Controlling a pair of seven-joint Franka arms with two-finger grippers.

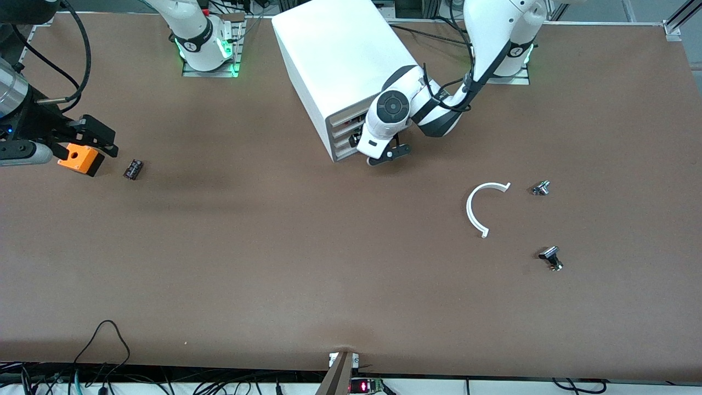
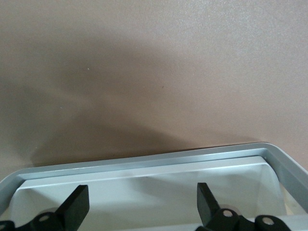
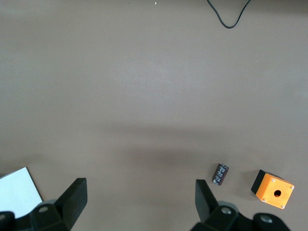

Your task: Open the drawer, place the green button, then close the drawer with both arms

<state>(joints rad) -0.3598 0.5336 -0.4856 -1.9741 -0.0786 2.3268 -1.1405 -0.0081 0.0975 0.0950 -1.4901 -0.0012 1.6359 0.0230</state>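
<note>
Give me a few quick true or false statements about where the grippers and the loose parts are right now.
1. The left gripper is at the cabinet's drawer front, jaws open. True.
2. The right gripper holds the orange box. False: its jaws are open and empty.
3. The small black part lies beside the orange box. True.
4. The white curved piece lies in the drawer. False: it lies on the table.

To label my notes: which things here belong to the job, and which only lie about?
Job: shallow white plastic drawer, white boxy cabinet, left pincer, right pincer.
Lying about: orange box with hole, small dark block, white curved strip, two small black-and-silver parts.
</note>
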